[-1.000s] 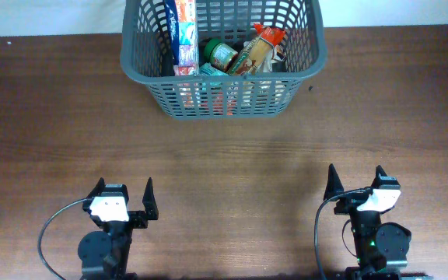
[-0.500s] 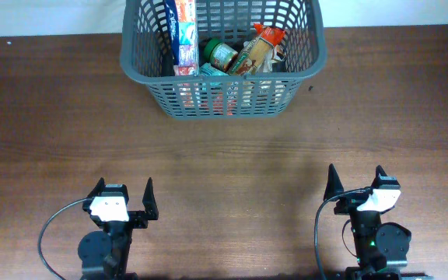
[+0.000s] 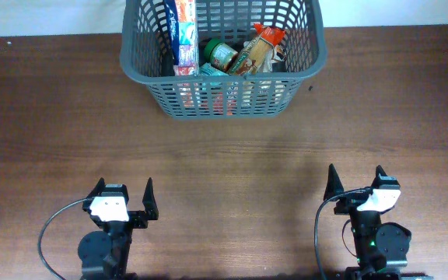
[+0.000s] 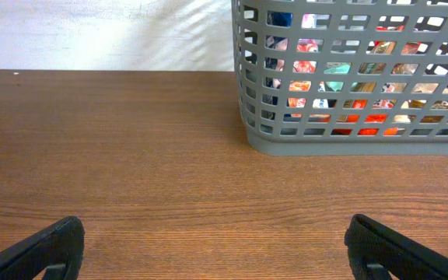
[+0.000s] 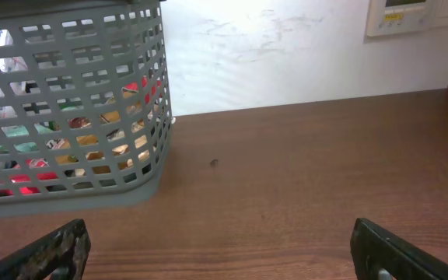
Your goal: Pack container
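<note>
Wooden table (image 3: 224, 148) against white wall (image 4: 92, 35); packed container (image 3: 224, 97); left claw (image 3: 124, 185) and right claw (image 3: 355, 171) spread

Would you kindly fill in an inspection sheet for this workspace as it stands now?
Surface: dark brown wooden table, one small dark speck on it.
Job's things: large dark grey slotted plastic basket at the far edge, upright, holding a tall white, red and blue carton, a green-lidded jar and an orange-topped packet, among others.
Clutter: nothing seen.
Grippers: left gripper and right gripper at the near edge, fingers open, holding nothing.
Cables: black left cable and black right cable, looping beside the arm bases.
Surroundings: white wall; pale wall-mounted panel.
</note>
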Robot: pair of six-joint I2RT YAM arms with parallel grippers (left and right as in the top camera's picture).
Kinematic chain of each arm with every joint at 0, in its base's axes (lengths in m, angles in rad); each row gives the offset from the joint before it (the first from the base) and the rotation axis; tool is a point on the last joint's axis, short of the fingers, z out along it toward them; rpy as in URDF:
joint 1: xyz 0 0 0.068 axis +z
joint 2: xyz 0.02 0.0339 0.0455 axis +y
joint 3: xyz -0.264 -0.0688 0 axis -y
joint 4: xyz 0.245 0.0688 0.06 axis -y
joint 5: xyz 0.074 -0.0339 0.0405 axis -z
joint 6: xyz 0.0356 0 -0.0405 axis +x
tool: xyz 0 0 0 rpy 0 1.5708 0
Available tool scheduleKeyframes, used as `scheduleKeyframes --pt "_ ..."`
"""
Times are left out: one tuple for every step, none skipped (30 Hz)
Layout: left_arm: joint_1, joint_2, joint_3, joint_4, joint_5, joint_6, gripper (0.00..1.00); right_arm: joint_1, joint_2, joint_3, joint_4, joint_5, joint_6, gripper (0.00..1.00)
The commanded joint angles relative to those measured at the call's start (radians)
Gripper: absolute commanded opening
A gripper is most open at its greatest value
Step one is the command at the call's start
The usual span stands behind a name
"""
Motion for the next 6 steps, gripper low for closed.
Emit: scheduleKeyframes --pt "0.007 -0.010 -0.007 0.003 0.000 0.016 0.99 0.009 -0.012 -0.005 -0.007 -0.005 0.000 0.99" --pt "0.007 -0.010 -0.007 0.003 0.000 0.016 0.99 0.009 -0.012 -0.005 -0.007 -0.005 0.000 0.99" --pt "0.007 -0.010 -0.007 0.002 0.000 0.016 0.99 0.009 -0.012 -0.005 -0.007 -0.005 0.000 0.99" --pt "0.007 -0.010 -0.007 0.002 0.000 0.016 0.99 0.009 -0.012 -0.005 -0.007 -0.005 0.000 0.99" --pt "0.007 -0.010 -0.007 0.002 0.000 0.016 0.99 0.009 -0.012 -0.005 -0.007 -0.005 0.000 0.99" --pt "0.007 -0.010 -0.007 0.003 0.000 0.016 0.99 0.009 -0.012 -0.005 -0.007 -0.005 0.000 0.99"
